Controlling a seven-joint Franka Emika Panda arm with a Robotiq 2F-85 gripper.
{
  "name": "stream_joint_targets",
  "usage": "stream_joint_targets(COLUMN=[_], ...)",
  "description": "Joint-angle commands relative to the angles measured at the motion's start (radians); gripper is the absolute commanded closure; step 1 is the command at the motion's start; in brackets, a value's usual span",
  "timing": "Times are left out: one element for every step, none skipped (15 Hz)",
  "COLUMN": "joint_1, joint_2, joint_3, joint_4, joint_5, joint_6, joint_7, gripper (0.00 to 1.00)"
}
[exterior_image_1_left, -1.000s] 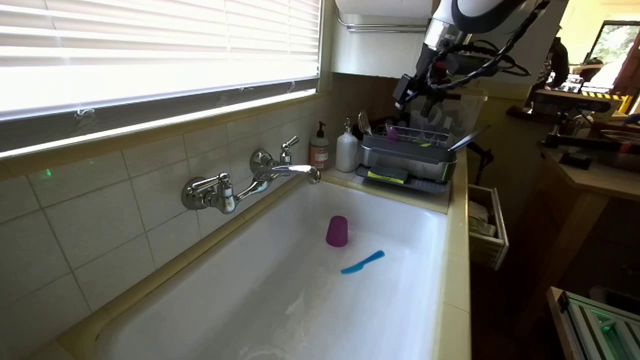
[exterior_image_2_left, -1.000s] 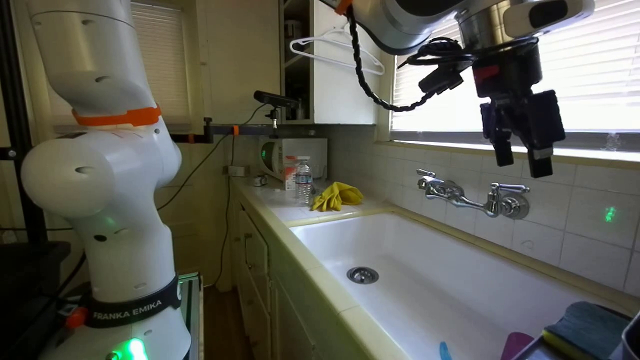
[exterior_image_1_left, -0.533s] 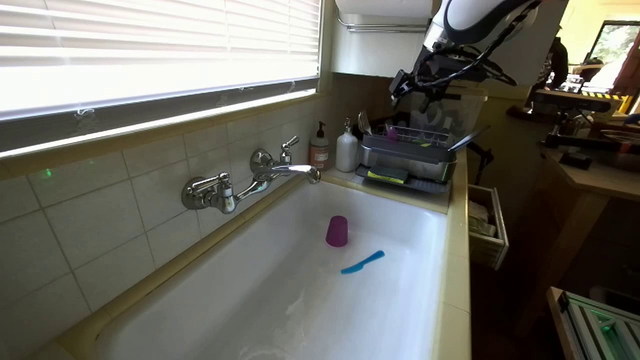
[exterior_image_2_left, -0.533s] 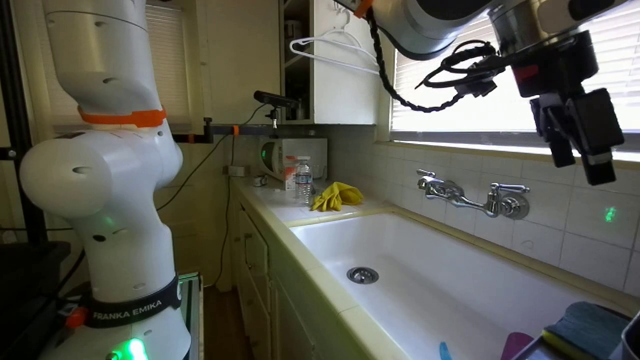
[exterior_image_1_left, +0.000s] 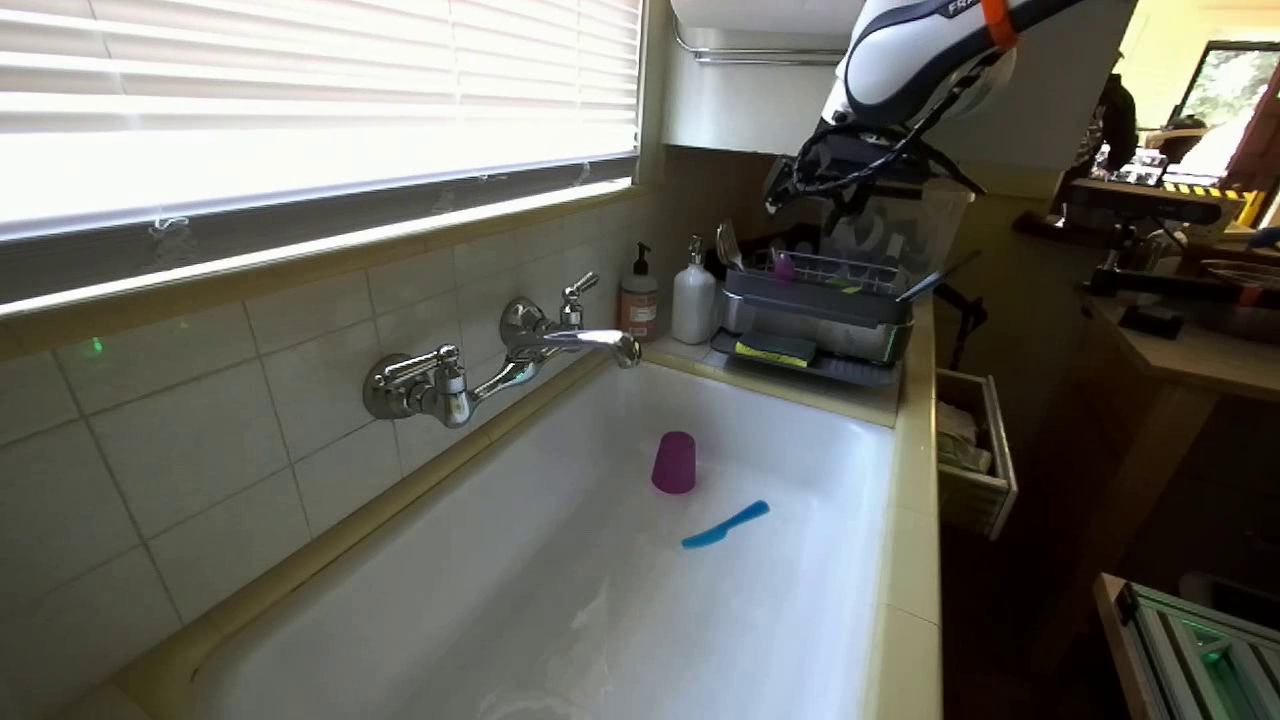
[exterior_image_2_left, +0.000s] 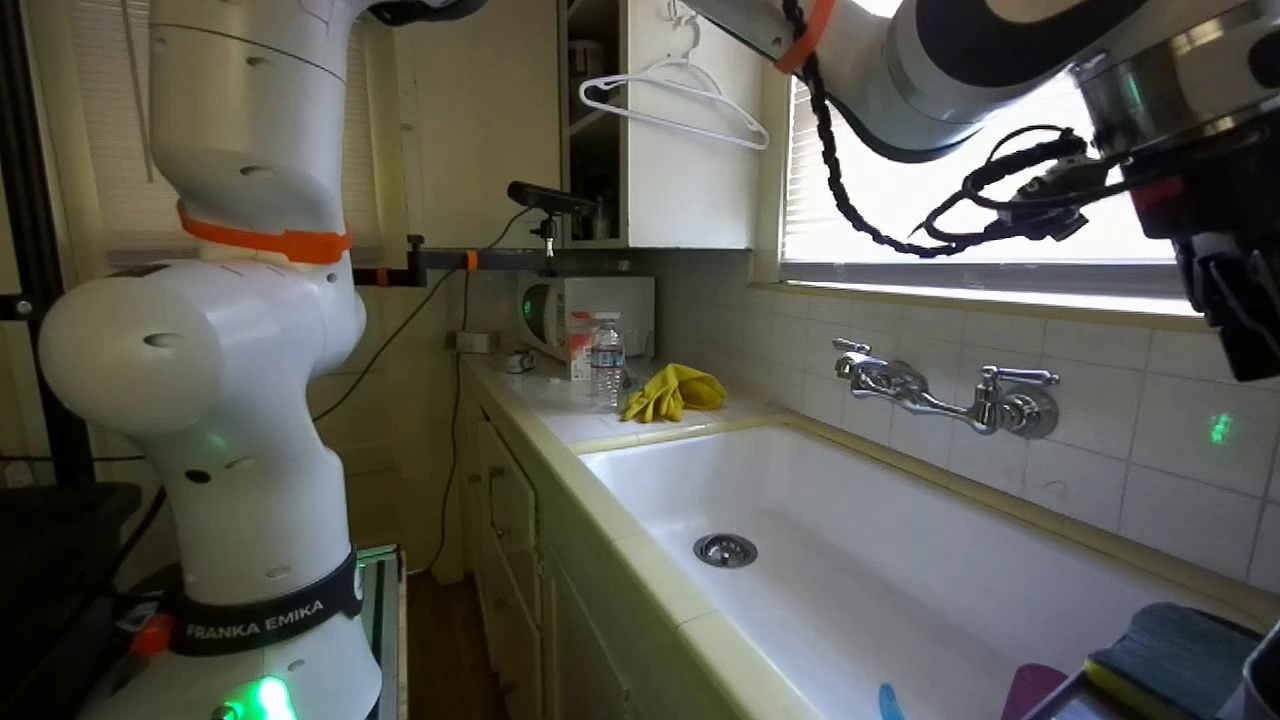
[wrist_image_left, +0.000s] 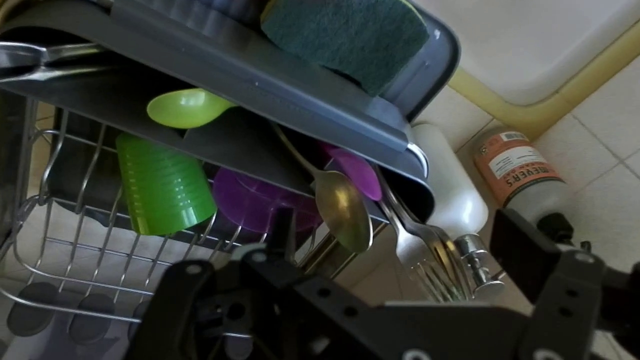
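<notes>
Dish rack (exterior_image_1_left: 812, 300) stands on tiled counter (wrist_image_left: 451, 108) beside white sink (exterior_image_1_left: 780, 620).

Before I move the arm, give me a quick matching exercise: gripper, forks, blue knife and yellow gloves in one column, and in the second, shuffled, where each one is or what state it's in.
Column one
1. Gripper
2. Forks
3. Blue knife
4. Yellow gloves

Column two
A. Leaning out of the grey utensil holder
B. On the counter, beside the clear bottle
C. Jaws open
D. Lying in the sink

Right pairs: 1-C, 2-A, 3-D, 4-B
</notes>
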Motion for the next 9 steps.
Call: stream_joint_targets(joint_1=[-0.003,-0.002,-0.005,-0.007,-0.010,-0.011,-0.012,-0.013,-0.015], joint_2=[0.098,0.118,0.138,0.155,0.174,0.188,0.204,0.218,0.233], joint_3=[-0.014,-0.019,-0.021,-0.023,-0.024,-0.027,-0.029,-0.031,-0.032], joint_4=[0.089,0.107,0.125,0.144,0.162,0.175,0.191,0.205,0.218], joint_5=[0.039,0.039,0.053,0.063,0.080,0.088,0.097,0.102,0.110], joint_6=[-0.003,-0.003,-0.011,-0.012,-0.018,-0.019,-0.022,-0.023,-0.023], joint_7=[0.017,0.022,0.018,0.015,0.009,0.012,0.013,0.014,0.014], gripper=[0.00,0.00,0.00,0.00,0.00,0.00,0.00,0.00,0.00])
